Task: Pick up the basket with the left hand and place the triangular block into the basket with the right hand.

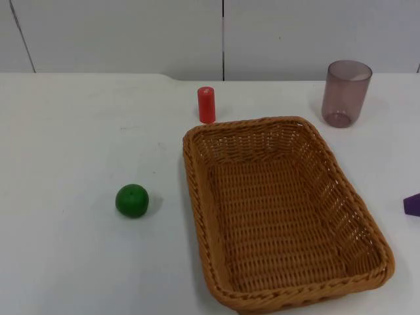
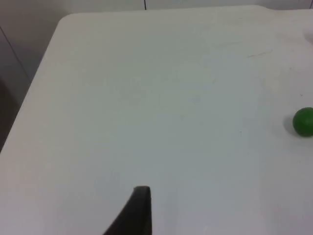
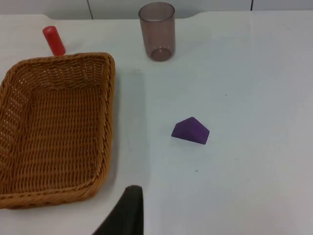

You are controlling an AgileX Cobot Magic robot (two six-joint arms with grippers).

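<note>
White table top [image 1: 79,131] ending at a grey partition wall [image 1: 118,33], seen from near to far. Nearest the camera in the top view, a woven brown basket [image 1: 203,216] lies flat on the table, its near rim just inside the picture's edge. Well to its left rests a green ball [image 1: 132,200]; to its right, apart from the rim, a purple triangular block [image 1: 413,204] is cut off by the picture's edge. The right wrist view shows the block [image 3: 190,130] whole, lying on the bare table beside the basket [image 3: 105,122] without touching it. Farther back, a red cylinder [image 1: 206,104] stands upright just beyond the basket's far rim, and a translucent brownish cup [image 1: 345,93] stands upright near the far right corner of the basket. Each wrist view shows a single black fingertip, one of the left gripper [image 2: 137,210] over bare table with the ball [image 2: 303,121] off to the side, one of the right gripper [image 3: 128,210] near the basket's corner; whether either gripper's fingers are apart or together cannot be told.
</note>
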